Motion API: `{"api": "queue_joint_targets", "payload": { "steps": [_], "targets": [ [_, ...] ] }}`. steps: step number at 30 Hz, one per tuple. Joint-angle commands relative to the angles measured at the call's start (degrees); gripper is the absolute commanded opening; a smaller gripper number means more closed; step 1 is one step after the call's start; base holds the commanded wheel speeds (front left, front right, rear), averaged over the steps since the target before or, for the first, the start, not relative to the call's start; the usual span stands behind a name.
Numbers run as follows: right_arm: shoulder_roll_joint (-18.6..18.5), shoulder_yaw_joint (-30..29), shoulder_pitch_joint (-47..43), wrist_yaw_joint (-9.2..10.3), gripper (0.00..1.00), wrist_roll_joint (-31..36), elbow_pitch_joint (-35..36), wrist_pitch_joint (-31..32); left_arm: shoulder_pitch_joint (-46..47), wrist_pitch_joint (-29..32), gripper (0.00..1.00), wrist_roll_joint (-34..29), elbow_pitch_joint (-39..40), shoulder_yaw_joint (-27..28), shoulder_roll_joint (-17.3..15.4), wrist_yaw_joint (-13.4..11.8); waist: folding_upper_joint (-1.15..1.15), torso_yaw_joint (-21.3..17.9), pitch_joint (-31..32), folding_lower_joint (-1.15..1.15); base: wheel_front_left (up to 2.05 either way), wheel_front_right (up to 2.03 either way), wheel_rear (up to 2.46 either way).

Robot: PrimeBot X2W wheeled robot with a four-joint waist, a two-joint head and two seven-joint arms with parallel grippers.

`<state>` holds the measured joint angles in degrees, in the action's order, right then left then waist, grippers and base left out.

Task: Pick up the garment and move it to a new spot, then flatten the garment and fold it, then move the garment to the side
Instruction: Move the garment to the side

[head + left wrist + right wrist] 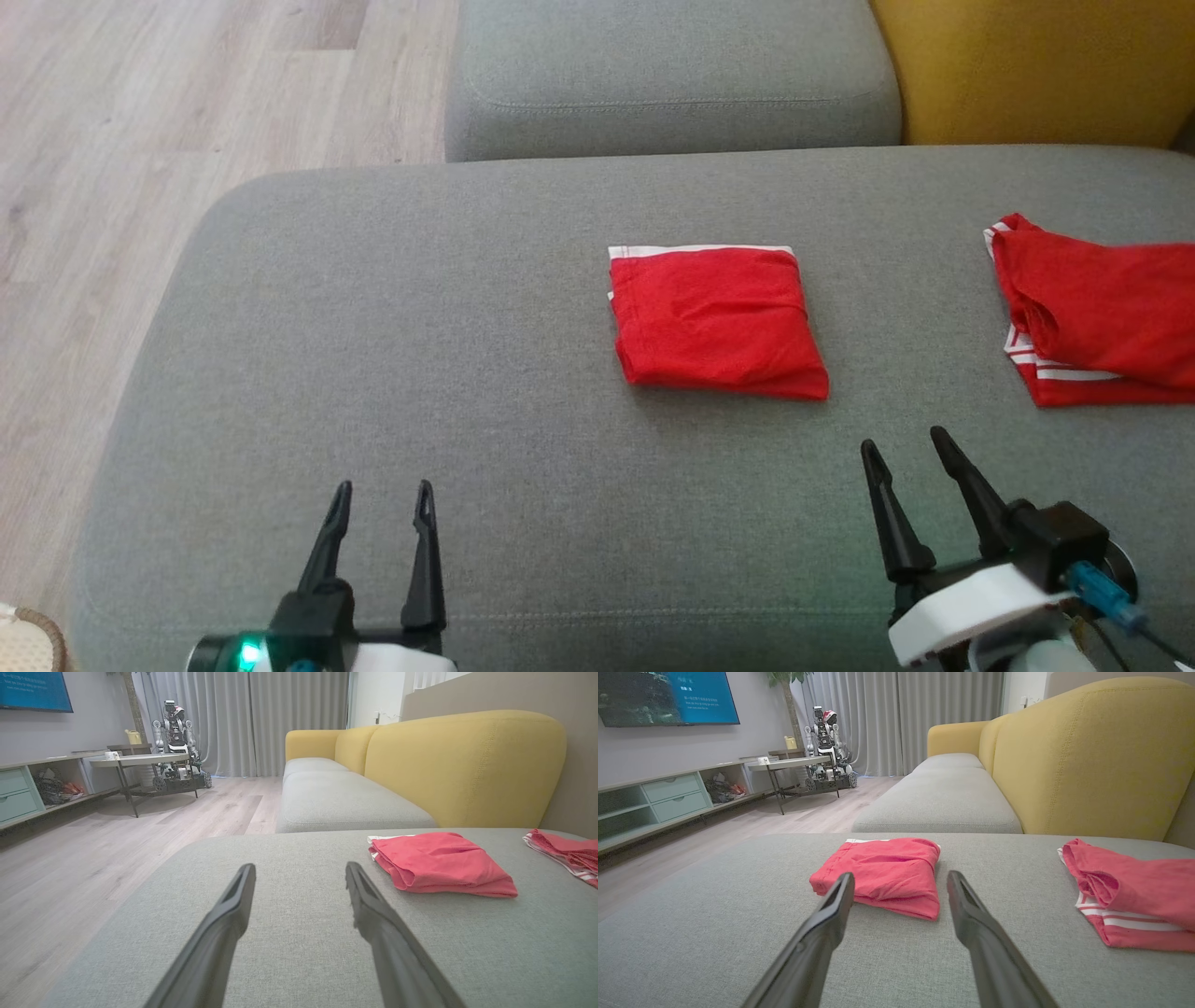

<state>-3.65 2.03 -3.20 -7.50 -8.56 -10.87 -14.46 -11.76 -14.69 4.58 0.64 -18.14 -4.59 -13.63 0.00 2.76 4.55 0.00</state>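
One wide grey seat cushion [373, 373] is carrying both red pieces. The folded garment [717, 322] is lying ahead of the right gripper [904, 437] and a little to its left, well apart from it; a looser striped garment [1102, 317] is sitting ahead to that gripper's right. That gripper and the left gripper [385, 485] are hovering with fingers spread wide, holding nothing. Looking light, soft and limp, the folded garment is likely needing a pinch through all layers at its thick near edge.
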Motion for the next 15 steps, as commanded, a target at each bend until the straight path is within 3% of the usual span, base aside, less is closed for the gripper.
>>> {"api": "queue_joint_targets", "payload": {
  "steps": [1,15],
  "targets": [
    [0.2,1.0,1.2,0.01,1.00,0.4,2.0,-0.5,1.9,-0.3,1.00,-0.6,2.0,2.1,0.6,-0.1,0.00,0.0,0.0,0.00,0.00,0.00,0.00],
    [0.6,-0.2,3.7,0.01,1.00,-1.0,-1.0,-0.5,2.2,-0.3,1.00,-2.1,1.7,1.7,1.2,0.3,0.00,1.5,-1.0,0.00,0.00,0.00,0.00]
  ]
}}
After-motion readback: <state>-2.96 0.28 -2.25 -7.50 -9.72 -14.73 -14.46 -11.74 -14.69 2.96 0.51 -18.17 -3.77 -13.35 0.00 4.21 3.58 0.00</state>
